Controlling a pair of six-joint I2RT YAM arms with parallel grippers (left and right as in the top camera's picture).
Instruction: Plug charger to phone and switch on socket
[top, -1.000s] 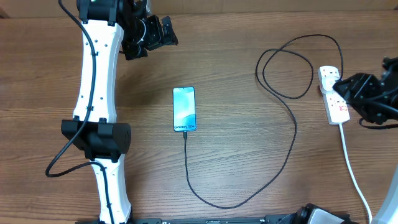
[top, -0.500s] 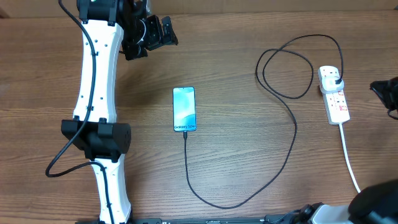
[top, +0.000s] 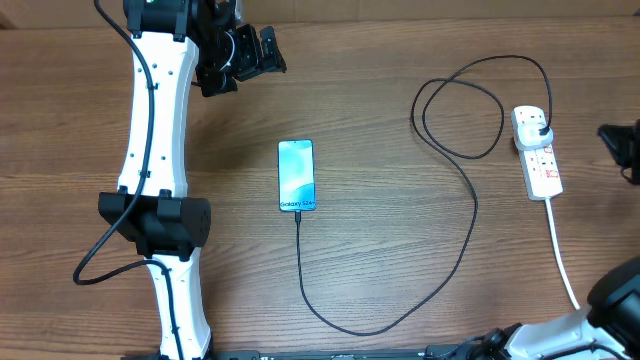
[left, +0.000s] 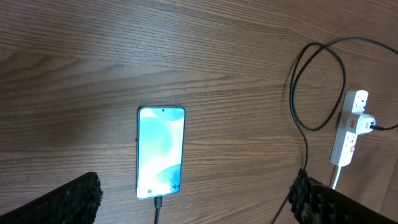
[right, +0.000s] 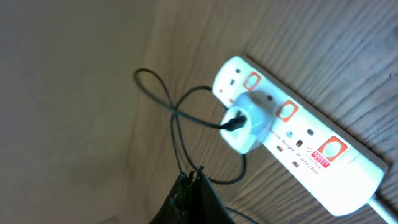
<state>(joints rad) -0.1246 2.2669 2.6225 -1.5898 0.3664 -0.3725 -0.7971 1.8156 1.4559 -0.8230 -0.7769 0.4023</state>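
Cut off at the counter's right edge near the socket (top: 537, 150), my right pincer (right: 191, 190) looks pressed together; my left pincer (top: 268, 52), by the far edge, stands spread.

On my bench (top: 400, 90) the phone (top: 297, 176) lies a little left of the frame's centre, its length running top to bottom. The charger (top: 470, 215) leaves the phone's lower end, drops toward the bottom edge, sweeps right and upward, and loops in the upper right. It ends at its plug (top: 537, 125), seated in the middle outlet of the socket (top: 541, 168) near the right edge. My left pincer (top: 262, 50) sits upper left. My right pincer (top: 622, 148) is at the right edge, beside the socket and apart from it.
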